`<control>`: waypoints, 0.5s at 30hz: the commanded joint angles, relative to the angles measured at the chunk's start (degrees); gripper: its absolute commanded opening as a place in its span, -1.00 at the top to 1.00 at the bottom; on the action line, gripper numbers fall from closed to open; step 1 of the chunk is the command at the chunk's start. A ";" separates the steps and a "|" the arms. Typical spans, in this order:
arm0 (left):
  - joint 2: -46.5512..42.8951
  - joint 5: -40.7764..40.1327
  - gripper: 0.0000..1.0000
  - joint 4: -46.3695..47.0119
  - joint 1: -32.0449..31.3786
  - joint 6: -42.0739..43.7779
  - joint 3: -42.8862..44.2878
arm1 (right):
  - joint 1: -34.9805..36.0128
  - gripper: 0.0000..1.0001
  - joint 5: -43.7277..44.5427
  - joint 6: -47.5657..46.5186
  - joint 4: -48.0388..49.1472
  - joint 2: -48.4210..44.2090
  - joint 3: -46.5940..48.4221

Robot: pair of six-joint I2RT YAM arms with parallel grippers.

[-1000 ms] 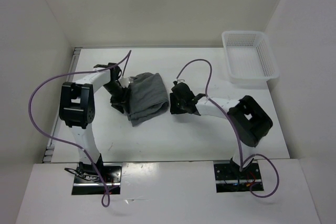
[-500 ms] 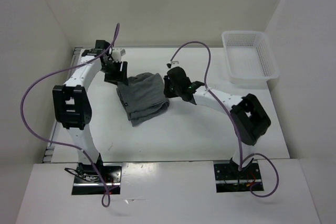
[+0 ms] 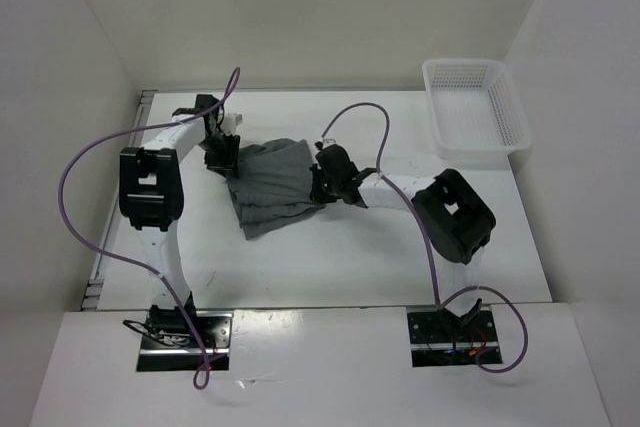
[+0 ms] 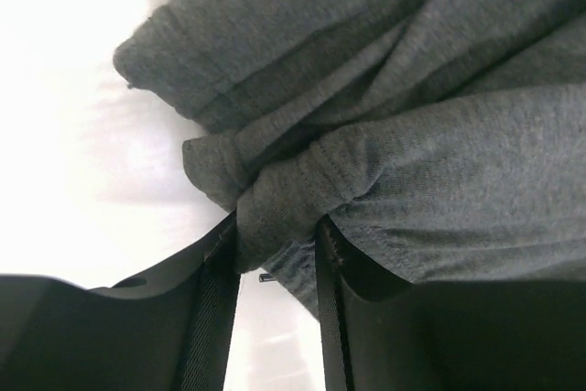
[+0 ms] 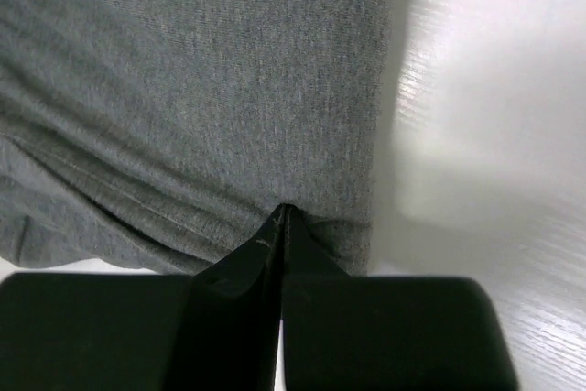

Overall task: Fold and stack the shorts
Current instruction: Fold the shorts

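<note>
The grey shorts (image 3: 268,189) lie bunched on the white table, between my two arms. My left gripper (image 3: 222,155) is at their upper left corner. In the left wrist view, a rolled fold of the shorts (image 4: 412,135) is pinched between the two black fingers of the left gripper (image 4: 275,226). My right gripper (image 3: 320,183) is at the shorts' right edge. In the right wrist view, the right gripper (image 5: 282,212) has its fingers pressed together, nipping a pucker of the shorts (image 5: 183,89) near the hem.
A white mesh basket (image 3: 478,112) stands at the back right corner of the table (image 3: 350,257). Purple cables loop above both arms. White walls close in the table on the left, back and right.
The left gripper moved toward the back of the table onto the shorts' corner and closed on a fold. The right gripper moved left to the shorts' edge and shut. The cloth is still bunched.
</note>
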 commanded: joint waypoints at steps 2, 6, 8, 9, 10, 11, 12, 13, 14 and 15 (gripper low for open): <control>5.16 0.98 0.18 3.72 -0.25 0.54 4.76 | -0.15 1.00 2.22 2.98 -1.60 -2.94 -6.27; 6.49 3.53 0.15 5.73 -2.80 0.54 7.75 | -0.15 1.00 2.23 4.30 -1.60 -4.62 -8.04; 7.63 4.14 0.11 6.52 -3.94 0.54 9.24 | -0.15 1.00 3.01 4.31 -2.21 -5.15 -8.04; 8.16 4.15 0.09 6.53 -3.95 0.54 11.51 | -0.15 1.00 3.80 4.31 -2.22 -5.93 -8.04; 9.12 4.76 0.03 6.01 -3.95 0.54 12.92 | -0.15 1.00 4.33 4.83 -2.22 -6.89 -8.56; 9.13 4.76 -0.02 5.22 -3.95 0.54 14.33 | -0.15 1.00 5.03 4.83 -2.74 -7.51 -8.56; 10.00 4.76 -0.08 4.34 -3.95 0.54 15.74 | -0.15 1.00 5.82 4.83 -2.75 -8.13 -8.56; 10.01 4.76 -0.13 3.11 -3.95 0.54 17.49 | -0.15 1.00 7.22 4.83 -4.05 -9.27 -7.95; 9.23 4.76 -0.20 3.10 -3.95 0.54 17.51 | -0.15 0.97 7.85 3.36 -4.59 -9.97 -7.43; 7.22 4.76 -0.23 3.10 -3.95 0.54 16.99 | -0.15 0.92 7.85 2.73 -4.59 -10.68 -6.38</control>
